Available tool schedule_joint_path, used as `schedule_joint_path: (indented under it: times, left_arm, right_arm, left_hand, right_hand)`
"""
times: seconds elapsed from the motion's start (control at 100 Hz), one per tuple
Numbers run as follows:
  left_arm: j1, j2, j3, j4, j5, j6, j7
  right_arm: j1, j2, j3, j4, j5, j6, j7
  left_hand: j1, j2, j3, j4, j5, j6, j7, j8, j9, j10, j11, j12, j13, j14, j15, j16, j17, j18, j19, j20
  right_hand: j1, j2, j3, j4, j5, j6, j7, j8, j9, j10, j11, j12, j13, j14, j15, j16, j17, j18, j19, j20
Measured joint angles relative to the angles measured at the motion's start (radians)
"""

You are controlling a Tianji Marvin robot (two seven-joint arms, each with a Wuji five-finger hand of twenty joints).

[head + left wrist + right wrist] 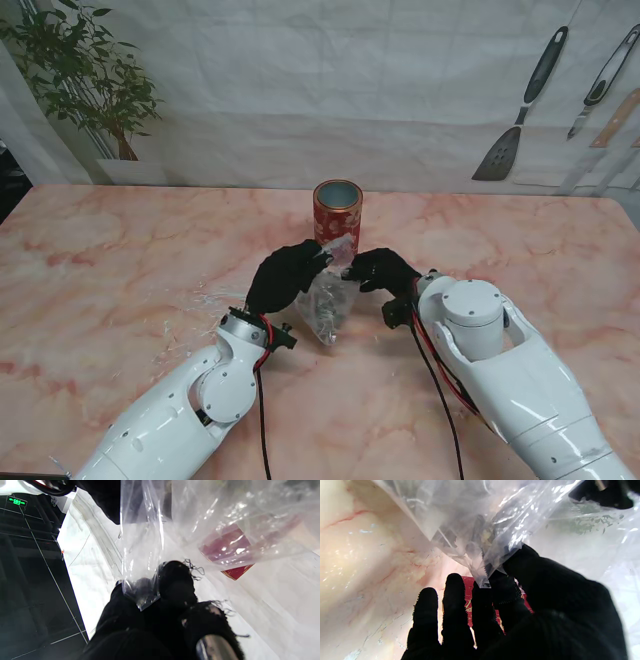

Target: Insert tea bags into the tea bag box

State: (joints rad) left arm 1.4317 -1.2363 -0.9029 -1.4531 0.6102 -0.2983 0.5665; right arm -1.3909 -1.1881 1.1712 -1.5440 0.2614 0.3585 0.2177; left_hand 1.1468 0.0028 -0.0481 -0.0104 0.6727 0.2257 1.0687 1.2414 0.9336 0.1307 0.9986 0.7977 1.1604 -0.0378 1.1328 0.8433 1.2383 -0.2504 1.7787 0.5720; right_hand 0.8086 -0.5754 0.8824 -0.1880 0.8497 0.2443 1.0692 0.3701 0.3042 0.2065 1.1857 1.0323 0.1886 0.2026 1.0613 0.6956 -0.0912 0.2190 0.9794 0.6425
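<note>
Bag: clear tea bag pouch (328,305) hanging just in front of the red tea bag box (337,212), not inside.
Left hand (285,275): pinching pouch top edge.
Right hand (380,270): pinching the other corner (remaining fingers loose).
Progress: insertion not yet done; box mouth open.

the bag (327,305) hung between both hands, the tin (337,214) at its 12 o'clock, plant (85,75) at 10.

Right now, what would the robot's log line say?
left hand: shut on plastic bag | right hand: shut on plastic bag | red tin: open, upright, behind bag | bag: not in tin
</note>
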Motion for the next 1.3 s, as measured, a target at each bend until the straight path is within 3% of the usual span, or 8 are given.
schedule_joint_path:
  times: [0.34, 0.52, 0.77, 1.3]
  left_arm:
    - [-0.029, 0.003, 0.011, 0.018, 0.032, 0.042, 0.013]
    - [-0.044, 0.003, 0.013, 0.038, 0.03, 0.045, 0.004]
    - [-0.054, 0.003, 0.013, 0.06, 0.032, 0.049, 0.005]
    - [-0.065, 0.002, -0.001, 0.094, 0.027, 0.052, 0.016]
  right_arm:
    - [-0.018, 0.037, 0.061, -0.052, -0.002, 0.048, 0.11]
    - [-0.03, 0.045, 0.086, -0.063, 0.051, 0.044, 0.131]
    - [-0.051, 0.044, 0.111, -0.067, 0.088, -0.045, 0.122]
    - [-0.103, 0.04, 0.149, -0.115, 0.131, -0.129, 0.094]
  left_hand:
    - [0.0, 0.0, 0.0, 0.0, 0.0, 0.0, 0.0, 0.0, 0.0, 0.0, 0.0, 0.0, 0.0, 0.0, 0.0, 0.0, 0.0, 0.0, 0.0, -0.001]
    - [0.0, 0.0, 0.0, 0.0, 0.0, 0.0, 0.0, 0.0, 0.0, 0.0, 0.0, 0.0, 0.0, 0.0, 0.0, 0.0, 0.0, 0.0, 0.0, -0.007]
    - [0.0, 0.0, 0.0, 0.0, 0.0, 0.0, 0.0, 0.0, 0.0, 0.0, 0.0, -0.001, 0.0, 0.0, 0.0, 0.0, 0.0, 0.0, 0.0, -0.008]
    - [0.0, 0.0, 0.0, 0.0, 0.0, 0.0, 0.001, 0.0, 0.0, 0.0, 0.001, -0.001, 0.0, 0.0, 0.0, 0.0, 0.0, 0.0, 0.0, -0.008]
  right_hand:
    - [0.005, 0.004, 0.003, 0.0, 0.0, 0.02, -0.012, 0.036, -0.025, 0.001, -0.026, -0.021, -0.022, 0.0, -0.025, -0.035, -0.007, -0.011, -0.053, 0.0]
    - [0.015, 0.012, 0.003, 0.0, 0.0, 0.032, -0.024, 0.069, -0.047, 0.003, -0.063, -0.045, -0.05, 0.0, -0.076, -0.07, -0.012, -0.013, -0.121, 0.002]
    - [0.015, 0.028, 0.003, 0.0, -0.012, 0.034, -0.036, 0.093, -0.074, 0.002, -0.102, -0.072, -0.072, -0.021, -0.132, -0.09, -0.022, -0.05, -0.196, 0.016]
    - [0.015, 0.038, 0.003, 0.0, -0.012, 0.044, -0.038, 0.137, -0.096, 0.001, -0.148, -0.12, -0.084, -0.024, -0.172, -0.102, -0.026, -0.064, -0.272, 0.079]
